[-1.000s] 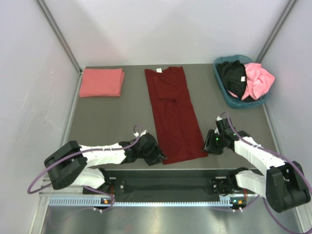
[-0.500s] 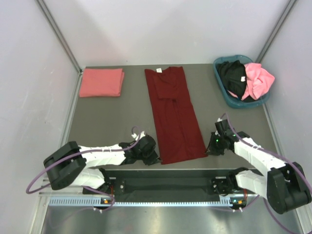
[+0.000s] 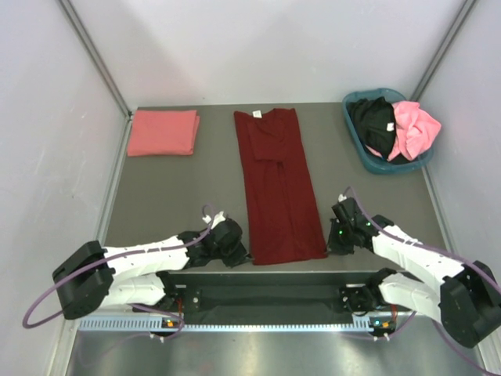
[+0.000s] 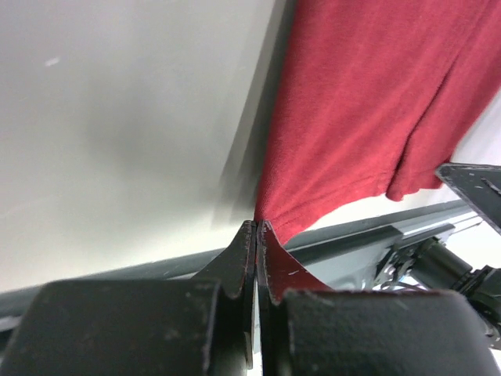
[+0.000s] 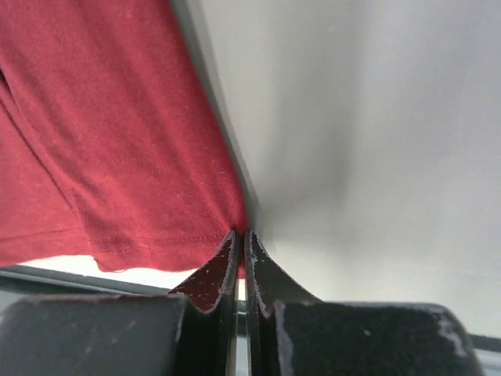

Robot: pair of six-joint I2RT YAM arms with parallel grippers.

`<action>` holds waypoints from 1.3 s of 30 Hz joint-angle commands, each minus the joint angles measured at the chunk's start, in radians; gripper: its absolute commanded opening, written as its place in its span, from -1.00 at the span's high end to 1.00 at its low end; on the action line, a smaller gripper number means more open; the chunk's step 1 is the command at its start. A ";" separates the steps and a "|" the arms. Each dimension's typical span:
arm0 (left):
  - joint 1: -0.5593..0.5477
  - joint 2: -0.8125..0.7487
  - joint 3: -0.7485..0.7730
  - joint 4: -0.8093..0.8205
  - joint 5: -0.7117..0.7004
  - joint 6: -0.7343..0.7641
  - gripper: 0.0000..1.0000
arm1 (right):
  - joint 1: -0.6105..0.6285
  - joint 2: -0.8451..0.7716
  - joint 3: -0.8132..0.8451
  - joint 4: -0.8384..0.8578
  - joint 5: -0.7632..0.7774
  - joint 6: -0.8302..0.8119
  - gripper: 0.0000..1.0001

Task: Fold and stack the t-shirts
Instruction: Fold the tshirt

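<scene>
1. At near table edge, centre: dark maroon-red cloth t-shirt (image 3: 278,188) lies flat as a long folded strip on the grey table (image 3: 172,196), collar at far end, hem twd the arm bases.
2. Jaws of left gripper (image 4: 257,227) clenched on hem's left corner. Cloth is pinched betw. the tips, and the rest of the shirt spreads up and right in the wrist view.
3. Jaws of right gripper (image 5: 239,235) clamped on hem's right corner, w/ the stitched hem running left from the tips.
4. Far-left corner: folded salmon-pink t-shirt (image 3: 163,131), well apart from the maroon one.
5. Far-right: teal-blue plastic basket (image 3: 383,167) w/ black t-shirt (image 3: 374,121) and bright pink t-shirt (image 3: 415,129) bunched inside.
</scene>
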 commanded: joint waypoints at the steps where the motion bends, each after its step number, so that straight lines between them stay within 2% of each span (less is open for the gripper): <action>1: -0.011 -0.052 -0.030 -0.093 -0.016 -0.020 1.00 | 0.028 -0.037 0.043 -0.075 0.054 0.041 1.00; 8: -0.022 -0.116 -0.060 -0.100 -0.004 -0.037 1.00 | 0.095 -0.065 0.052 -0.081 0.083 0.075 1.00; 13: -0.024 -0.095 -0.042 -0.043 0.035 -0.037 1.00 | 0.160 -0.071 0.101 -0.091 0.100 0.099 1.00; 20: -0.022 -0.064 0.015 -0.073 0.010 -0.001 1.00 | 0.166 -0.039 0.166 -0.119 0.146 0.075 1.00; 25: -0.017 -0.035 0.075 -0.102 -0.037 0.035 1.00 | 0.166 -0.010 0.219 -0.064 0.115 0.011 1.00; 39: 0.291 0.071 0.269 -0.173 0.071 0.285 1.00 | 0.138 0.223 0.437 -0.019 0.141 -0.081 1.00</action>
